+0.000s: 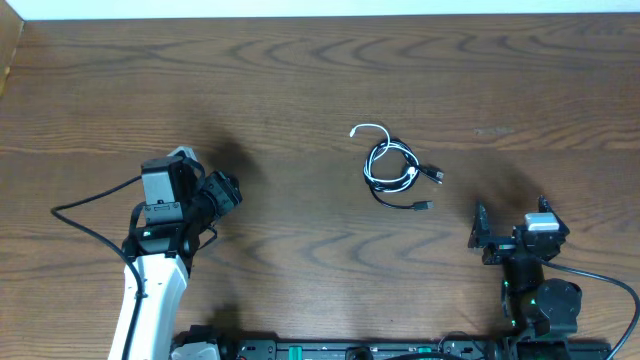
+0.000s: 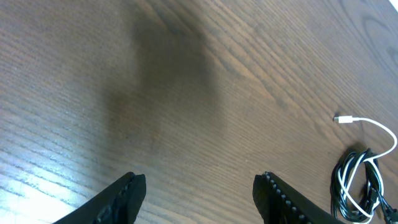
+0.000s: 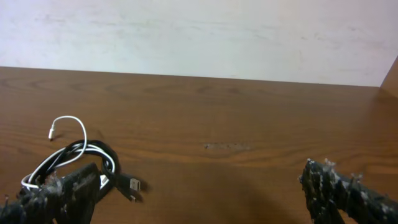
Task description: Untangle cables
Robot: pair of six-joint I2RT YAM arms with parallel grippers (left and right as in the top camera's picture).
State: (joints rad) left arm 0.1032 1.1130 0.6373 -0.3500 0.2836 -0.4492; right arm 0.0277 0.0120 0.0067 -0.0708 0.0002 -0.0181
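Guessing the cables (image 1: 392,167), a light floppy knot on the worktop (image 1: 300,60) near the right fingers (image 3: 339,186), snag easily, so I'd pinch the loose white end (image 1: 353,130); right and left fingers (image 2: 121,198) both stand apart, empty.

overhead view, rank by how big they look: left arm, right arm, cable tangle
1. left arm
2. right arm
3. cable tangle, clearly the smallest
Both arms stand above the table, nearer the camera, which enlarges them.

One white cable (image 2: 348,119); black cables (image 3: 111,155), number unclear; left claw (image 2: 199,186), right claw (image 3: 199,183): two.
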